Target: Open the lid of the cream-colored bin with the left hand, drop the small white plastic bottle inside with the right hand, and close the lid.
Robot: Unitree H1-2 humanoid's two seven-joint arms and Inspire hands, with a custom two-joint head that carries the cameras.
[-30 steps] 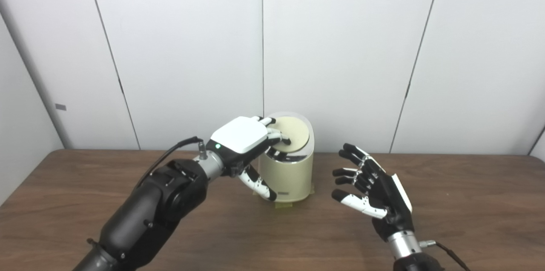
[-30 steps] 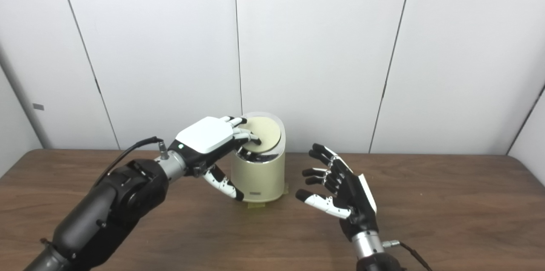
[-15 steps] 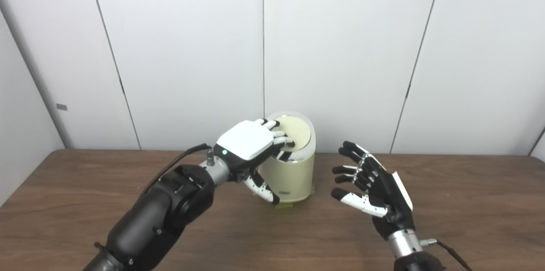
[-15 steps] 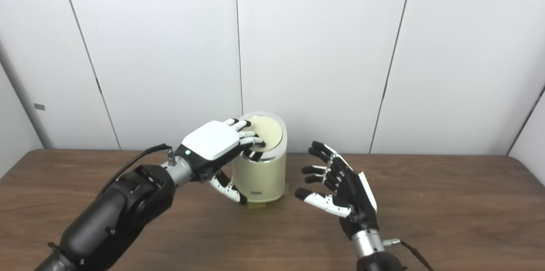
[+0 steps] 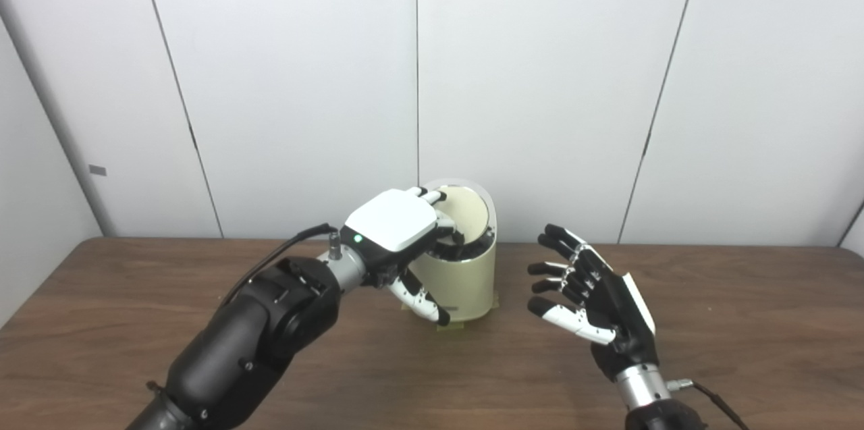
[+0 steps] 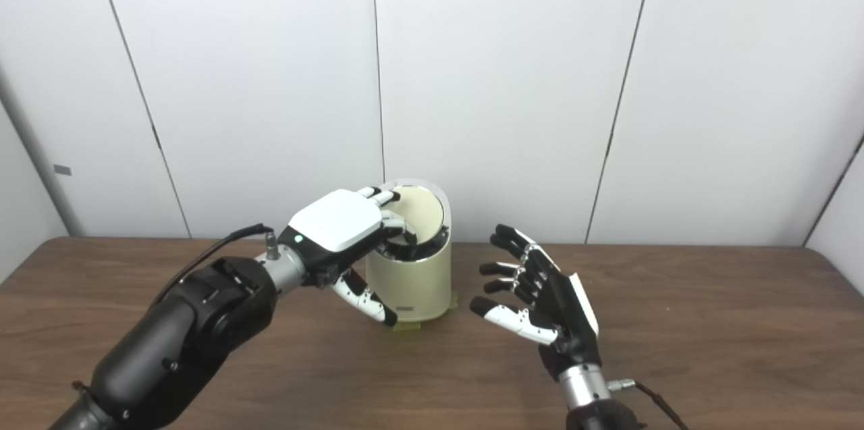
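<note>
Left robot hand is over the near-left rim of the cream-colored cylindrical plastic bin, fingertips pushed down on the round swing lid, thumb hanging down the bin's front wall. The lid is tipped well up, its cream face turned towards the camera and the dark mouth showing under it; my read is that the fingers press the near edge down so the disc pivots and the opening is kept clear. Nothing is gripped here, it's a press with curled fingers.

Right robot hand hovers above the brown wooden worktop just right of the bin, palm turned left, fingers loosely curled, and it is empty. The small white plastic bottle shows nowhere in either view: not on the worktop, not in a hand. Whether it lies inside the bin cannot be told, the interior is dark.

As for room: the bin stands at the worktop's far edge, close to the white panelled wall, so access is from the front and right. There is bare wood on both sides, and a clear gap between right hand and bin.
</note>
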